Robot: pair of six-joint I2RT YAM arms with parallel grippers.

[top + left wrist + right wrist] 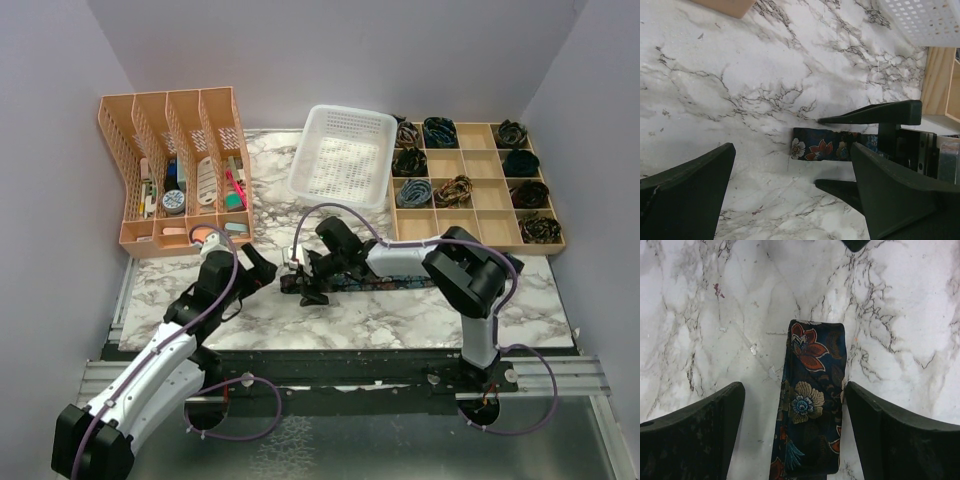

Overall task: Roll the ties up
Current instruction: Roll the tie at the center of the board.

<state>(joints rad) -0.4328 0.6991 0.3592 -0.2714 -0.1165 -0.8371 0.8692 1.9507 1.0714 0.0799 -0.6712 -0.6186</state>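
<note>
A dark navy tie (385, 284) with red, cream and blue flowers lies flat on the marble table, running left to right. Its left end shows in the left wrist view (820, 149) and in the right wrist view (812, 390). My right gripper (300, 278) is open, its jaws straddling the tie's end, one finger (890, 435) close to the tie's edge. My left gripper (262, 268) is open and empty just left of the tie's end, facing the right gripper's fingers (875, 112).
A white basket (345, 155) stands at the back centre. A wooden compartment tray (470, 205) at back right holds several rolled ties. An orange desk organiser (180, 170) stands at back left. The marble board's (400, 320) front edge is near the arm bases.
</note>
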